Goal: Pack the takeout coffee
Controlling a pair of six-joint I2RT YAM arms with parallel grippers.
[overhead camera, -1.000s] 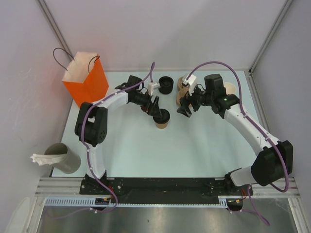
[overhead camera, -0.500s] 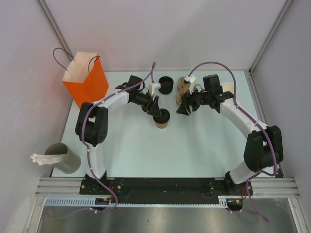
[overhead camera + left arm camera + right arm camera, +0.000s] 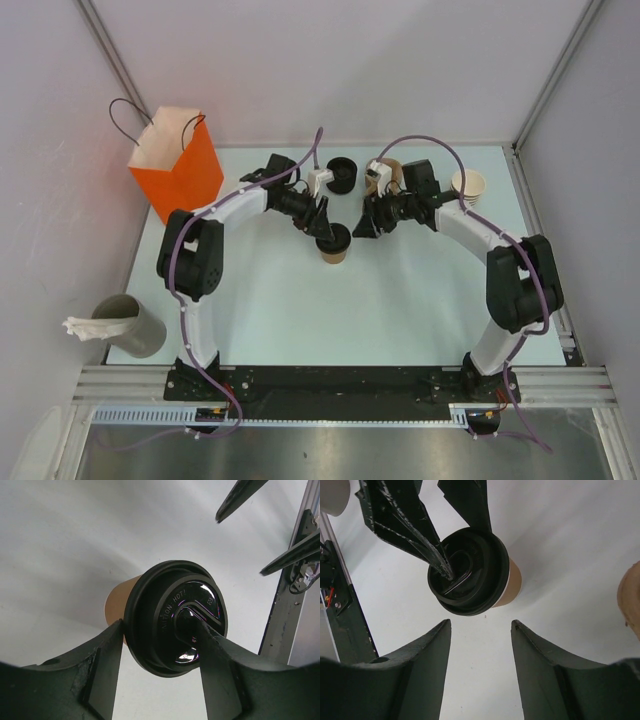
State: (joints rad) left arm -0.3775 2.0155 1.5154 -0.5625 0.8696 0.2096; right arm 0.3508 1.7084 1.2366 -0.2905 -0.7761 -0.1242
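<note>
One small kraft-tan paper cup [image 3: 333,256] stands upright near the middle of the pale tabletop [image 3: 270,300], capped by one round black plastic lid [image 3: 335,238]. Two grippers meet at it.

The left gripper [image 3: 159,630] reaches in from the back left and is clenched on the lid. In the right wrist view one fingertip [image 3: 442,567] sits in the lid's recess while the other lies against the far outer rim, so only part of the lid is between them.

The right gripper [image 3: 480,624] is just beside the cup on its right, not touching it. Its fingers [image 3: 420,670] are spread with only table between them, and the cup lies ahead of the tips.

Around them:
- One orange paper bag [image 3: 178,165] with cord handles stands upright at the back left corner.
- One stack of black lids [image 3: 342,175] sits behind the cup.
- One stack of tan cups [image 3: 468,184] sits at the back right.
- One grey cylinder [image 3: 135,325] stuffed with white paper stands on the table's front left corner.
</note>
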